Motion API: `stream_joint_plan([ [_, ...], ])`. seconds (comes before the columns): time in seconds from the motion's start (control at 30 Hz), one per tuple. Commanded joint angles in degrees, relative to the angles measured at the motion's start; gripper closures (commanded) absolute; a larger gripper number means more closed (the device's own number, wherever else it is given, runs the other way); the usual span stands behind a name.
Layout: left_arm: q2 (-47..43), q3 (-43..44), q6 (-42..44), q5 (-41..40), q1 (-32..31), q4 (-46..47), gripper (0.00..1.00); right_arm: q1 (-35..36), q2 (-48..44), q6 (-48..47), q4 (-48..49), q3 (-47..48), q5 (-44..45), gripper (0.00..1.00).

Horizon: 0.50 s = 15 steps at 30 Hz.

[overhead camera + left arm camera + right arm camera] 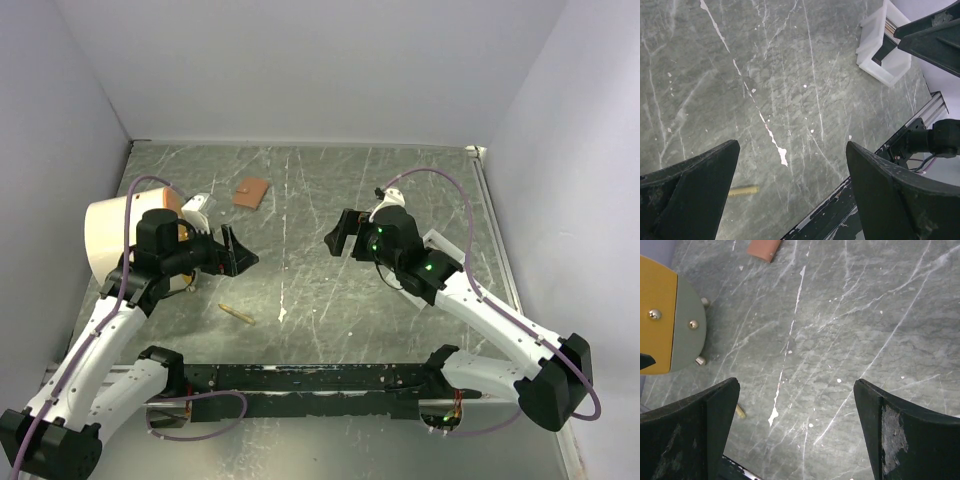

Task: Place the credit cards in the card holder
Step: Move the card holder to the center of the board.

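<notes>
Left fingers (695,185) are spreading wide and gripping nothing, two matte black wedges with scuffed edges hanging over the counter (300,200). Right fingers (905,435) are likewise standing released and empty, one inner face showing grey wear.

The counter is showing as dark green-grey stone veined with thin white lines. The card holder (251,191), a small flat tan-brown leather-like rectangle, is lying on it well apart from both pairs. In the top view it is sitting at about 12 o'clock from the left fingers and 10 o'clock from the right fingers.

The right wrist view is catching only the holder's rounded end at its 11 o'clock edge. That view is also showing a rounded grey-and-yellow panel (670,325) carrying small metal studs at 9 o'clock.

The left wrist view is showing a white open plastic tray (870,45) at 1 o'clock, and a short pale stick (742,190) is lying near 7 o'clock. A big cream cylinder (110,235) is standing beside the left arm.

Where the credit cards are lying cannot be told.
</notes>
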Motion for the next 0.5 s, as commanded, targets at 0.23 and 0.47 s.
stream_joint_plan([
  [0.23,2.88,3.11,5.08,-0.33,0.48,1.46,0.02,0.25,-0.92,-0.04,1.41,-0.77,0.79,0.00],
  [0.47,11.46,9.93,4.09,-1.53,0.33,3.86,0.09,0.34,-1.75,-0.57,2.05,-0.67,0.71,0.00],
])
